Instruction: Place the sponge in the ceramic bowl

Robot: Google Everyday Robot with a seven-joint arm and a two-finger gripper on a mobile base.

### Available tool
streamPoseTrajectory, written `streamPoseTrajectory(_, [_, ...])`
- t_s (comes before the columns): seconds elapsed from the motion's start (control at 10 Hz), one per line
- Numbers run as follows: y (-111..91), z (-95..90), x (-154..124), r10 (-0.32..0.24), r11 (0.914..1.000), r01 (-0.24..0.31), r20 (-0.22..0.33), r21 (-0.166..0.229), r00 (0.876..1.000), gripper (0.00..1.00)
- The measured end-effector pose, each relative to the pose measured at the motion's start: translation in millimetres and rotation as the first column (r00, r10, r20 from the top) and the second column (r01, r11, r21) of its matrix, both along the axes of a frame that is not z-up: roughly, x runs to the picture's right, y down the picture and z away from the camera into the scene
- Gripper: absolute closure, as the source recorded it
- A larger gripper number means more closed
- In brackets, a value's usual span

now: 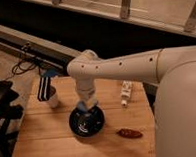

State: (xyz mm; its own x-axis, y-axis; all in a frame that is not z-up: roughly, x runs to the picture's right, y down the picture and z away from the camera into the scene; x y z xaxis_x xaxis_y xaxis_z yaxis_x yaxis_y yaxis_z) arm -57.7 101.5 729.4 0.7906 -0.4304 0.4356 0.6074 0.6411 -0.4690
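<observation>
The ceramic bowl (87,122) is a glossy black round dish on the wooden table (45,139), left of centre. My gripper (85,106) hangs straight down over the bowl's far rim at the end of the white arm. A small blue sponge (82,107) shows at the gripper's tip, just above the bowl's rim. I cannot make out how the sponge sits against the gripper.
A striped black-and-white flat item with a blue top (45,86) leans on a small white cup (53,98) at the table's left. A white bottle-like object (125,92) lies at the back right. A dark red-brown object (130,133) lies near the front right.
</observation>
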Motion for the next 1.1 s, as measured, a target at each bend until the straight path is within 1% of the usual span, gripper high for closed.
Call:
streamPoseTrajectory(0.5, [5, 1.5, 0, -0.006, 1.0000, 0.006, -0.022, -0.001, 1.000, 0.88])
streamPoseTrajectory(1.1, [11, 4.9, -1, 0.001, 1.0000, -0.001, -0.050, -0.004, 0.999, 0.88])
